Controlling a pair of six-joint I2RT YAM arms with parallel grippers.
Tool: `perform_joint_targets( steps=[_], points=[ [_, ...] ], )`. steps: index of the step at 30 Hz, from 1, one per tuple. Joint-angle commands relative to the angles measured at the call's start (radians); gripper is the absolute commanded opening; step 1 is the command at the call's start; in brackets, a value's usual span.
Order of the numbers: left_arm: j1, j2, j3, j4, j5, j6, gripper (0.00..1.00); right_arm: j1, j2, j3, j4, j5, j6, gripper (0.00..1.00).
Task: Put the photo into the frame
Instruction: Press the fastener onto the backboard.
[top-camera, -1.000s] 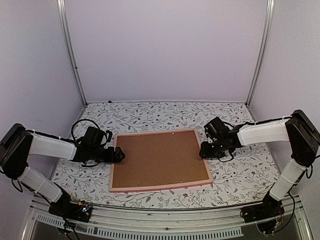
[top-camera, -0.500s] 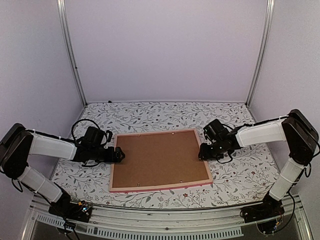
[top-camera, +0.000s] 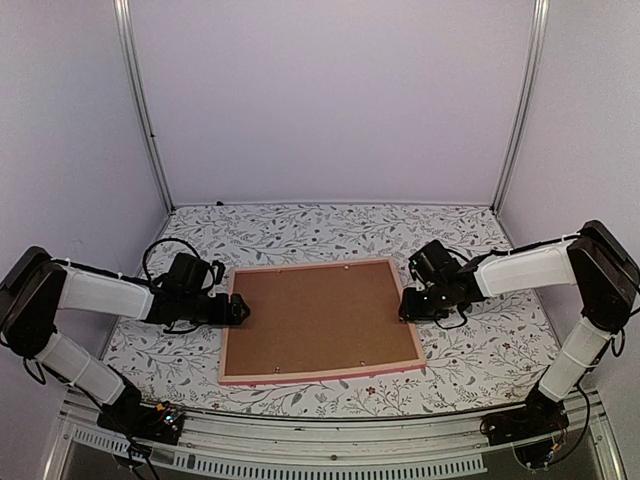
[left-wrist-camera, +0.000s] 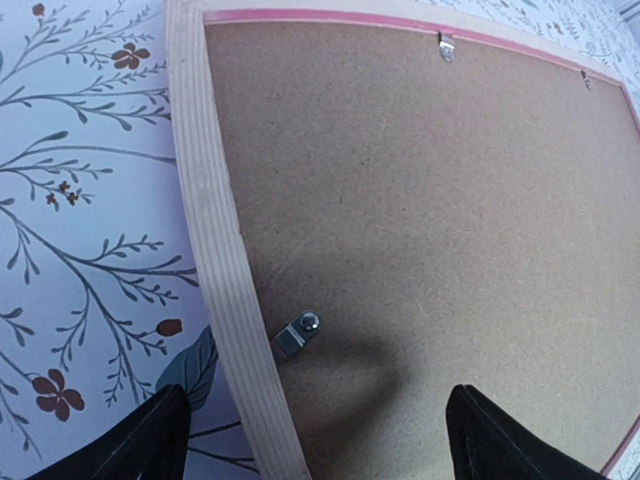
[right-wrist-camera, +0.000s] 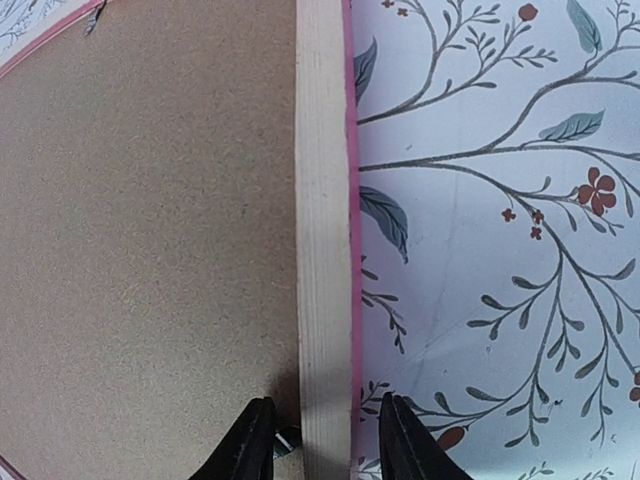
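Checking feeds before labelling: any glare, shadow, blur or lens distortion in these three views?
Top external: even soft light, no glare; wide lens slants the enclosure posts. Left wrist: soft shadow on the backing board beside the clip; left fingers dark and blurred at the bottom. Right wrist: frame sharp, small shadow by the right fingers, no glare.
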Motion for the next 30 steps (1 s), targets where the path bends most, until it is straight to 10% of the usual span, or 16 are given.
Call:
perform_joint_targets(
  steps=[1,30],
  points=[
    [-0.014,0.015,-0.006,-0.043,-0.003,-0.004,0.91,-0.002,-0.018,-0.031,-0.044,-0.004,-0.017,0.38],
    [-0.014,0.003,-0.014,-0.043,-0.013,-0.011,0.91,-0.049,0.002,-0.092,-0.003,-0.119,-0.131,0.31]
  ],
)
